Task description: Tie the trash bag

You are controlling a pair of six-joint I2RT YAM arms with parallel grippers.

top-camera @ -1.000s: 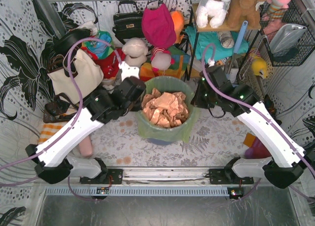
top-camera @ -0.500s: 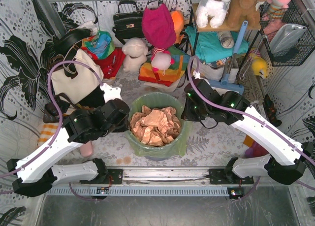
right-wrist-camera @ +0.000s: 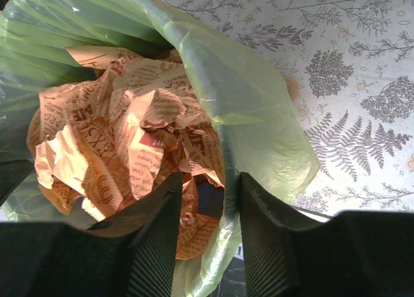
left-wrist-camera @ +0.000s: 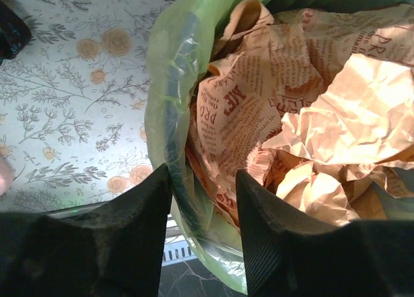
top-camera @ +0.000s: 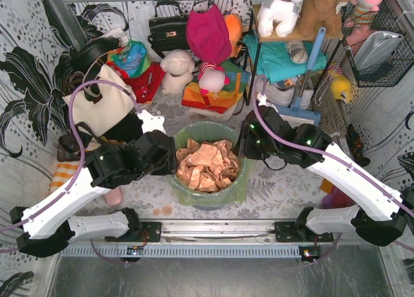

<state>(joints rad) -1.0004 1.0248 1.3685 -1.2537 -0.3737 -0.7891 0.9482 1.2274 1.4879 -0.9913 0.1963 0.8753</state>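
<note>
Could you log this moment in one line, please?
left gripper: open astride trash bag rim | right gripper: open astride opposite rim | bag: untied

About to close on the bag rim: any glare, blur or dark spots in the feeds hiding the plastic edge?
Left wrist: the paper at right is washed out, the bag rim is sharp, the left gripper is near-black. Right wrist: only a small glint on the plastic, its edge clear inside the right gripper. Top view: evenly lit, no glare.
</note>
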